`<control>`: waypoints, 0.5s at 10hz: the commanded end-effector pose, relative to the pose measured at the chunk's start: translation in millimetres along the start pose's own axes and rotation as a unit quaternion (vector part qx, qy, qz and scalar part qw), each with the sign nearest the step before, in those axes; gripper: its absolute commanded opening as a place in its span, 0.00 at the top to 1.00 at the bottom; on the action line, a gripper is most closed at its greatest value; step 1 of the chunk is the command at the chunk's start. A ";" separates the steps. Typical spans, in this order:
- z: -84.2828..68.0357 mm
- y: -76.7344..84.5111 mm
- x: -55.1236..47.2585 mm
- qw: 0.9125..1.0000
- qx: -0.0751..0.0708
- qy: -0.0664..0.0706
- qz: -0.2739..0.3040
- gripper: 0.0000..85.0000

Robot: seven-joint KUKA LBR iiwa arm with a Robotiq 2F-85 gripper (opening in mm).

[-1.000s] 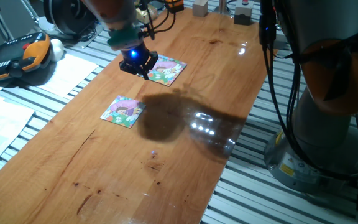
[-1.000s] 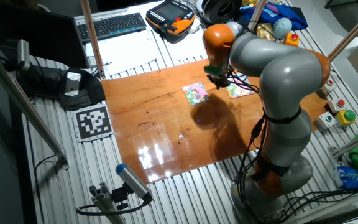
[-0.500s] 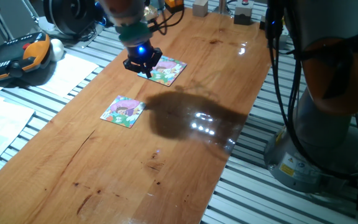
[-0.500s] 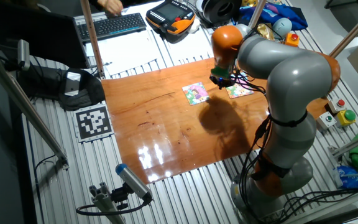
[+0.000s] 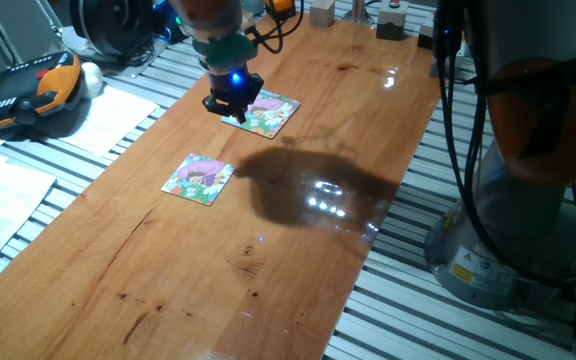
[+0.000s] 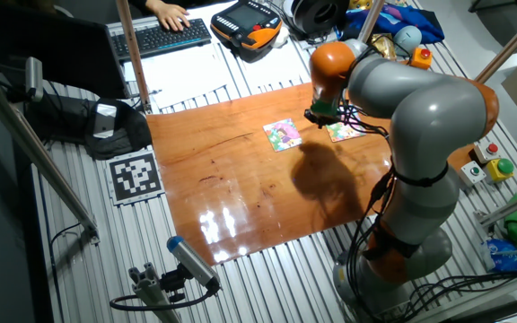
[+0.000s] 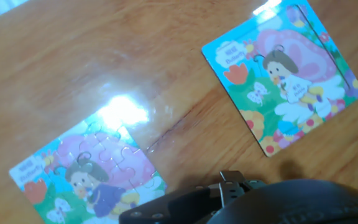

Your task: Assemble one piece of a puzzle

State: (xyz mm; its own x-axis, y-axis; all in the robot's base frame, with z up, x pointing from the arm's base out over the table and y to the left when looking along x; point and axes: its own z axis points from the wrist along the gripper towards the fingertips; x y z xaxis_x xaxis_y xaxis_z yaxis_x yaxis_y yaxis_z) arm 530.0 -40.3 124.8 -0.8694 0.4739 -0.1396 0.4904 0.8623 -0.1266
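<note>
A long wooden table (image 5: 298, 150) of reddish-brown boards lies on a frame of grey metal slats (image 5: 438, 320). Its varnish is glossy, with bright spots of lamp glare and the arm's dark shadow near the middle.

Two flat square picture puzzles lie on the wood, near each other but apart. The puzzle (image 5: 197, 179) with green edges and a pink-purple figure lies toward the table's middle; in the hand view it (image 7: 89, 177) shows at the lower left, its cut lines visible beside a patch of glare. The other puzzle (image 5: 266, 112), paler with lilac and white, lies farther along the table; in the hand view it (image 7: 284, 71) fills the upper right.

A tiny reflection of the hand's blue lamp shows on the bare wood, well apart from both squares.

The pincer (image 5: 232, 103), lit by a blue lamp on the hand, hangs at the near edge of the paler puzzle. Its fingers are closed tight and hold nothing.

Around the table there are a black and orange control pad (image 5: 23, 95), white paper sheets (image 5: 108, 118), a keyboard (image 6: 162, 36) with a hand (image 6: 167, 13) on it, and a printed square marker (image 6: 135, 175). The grey and orange arm (image 6: 420, 117) rises from a base beside the table.
</note>
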 end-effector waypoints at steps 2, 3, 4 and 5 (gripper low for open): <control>-0.2 -1.3 -0.6 0.988 -0.017 -0.024 -0.154 1.00; -0.4 -2.2 -1.0 0.988 -0.027 -0.018 -0.150 1.00; -0.4 -2.3 -1.2 0.989 -0.043 -0.006 -0.138 1.00; -1.1 -2.9 -1.7 0.990 -0.051 0.014 -0.130 1.00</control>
State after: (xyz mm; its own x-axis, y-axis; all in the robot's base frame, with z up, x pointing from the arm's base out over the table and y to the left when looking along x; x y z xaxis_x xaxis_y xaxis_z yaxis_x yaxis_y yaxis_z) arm 530.0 -43.3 126.8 -0.9425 0.3227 -0.0873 0.3276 0.9436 -0.0490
